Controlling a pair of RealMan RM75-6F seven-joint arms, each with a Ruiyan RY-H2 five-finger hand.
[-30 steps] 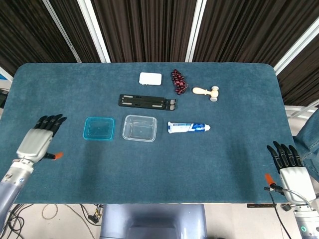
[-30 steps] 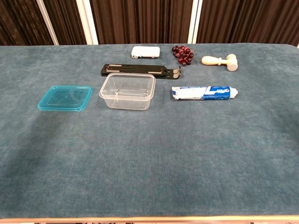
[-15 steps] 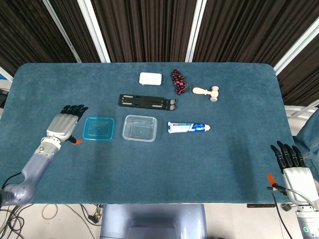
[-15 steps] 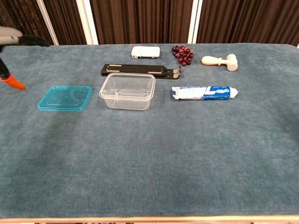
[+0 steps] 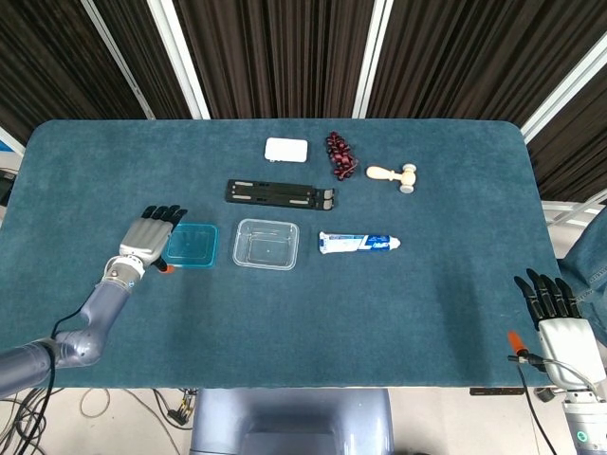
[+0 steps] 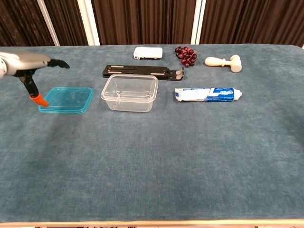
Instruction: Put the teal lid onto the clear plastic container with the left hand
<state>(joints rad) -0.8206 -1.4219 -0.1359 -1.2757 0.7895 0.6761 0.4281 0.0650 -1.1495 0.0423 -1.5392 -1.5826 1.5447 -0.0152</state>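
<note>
From the head view we see our left robot hand [image 5: 152, 237], fingers spread and holding nothing, over the left rim of the teal lid [image 5: 193, 244], which lies flat just left of the clear plastic container [image 5: 266, 244], toward the table's [image 5: 446, 284] left edge. Our right robot hand [image 5: 555, 318] sits open at the near right corner. In the chest view, the left robot hand's orange-tipped thumb points down at the lid's near left corner.

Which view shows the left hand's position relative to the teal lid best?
The head view: the whole left hand shows, fingers spread at the teal lid's left edge. The chest view cuts the hand off at the frame's edge.
</note>
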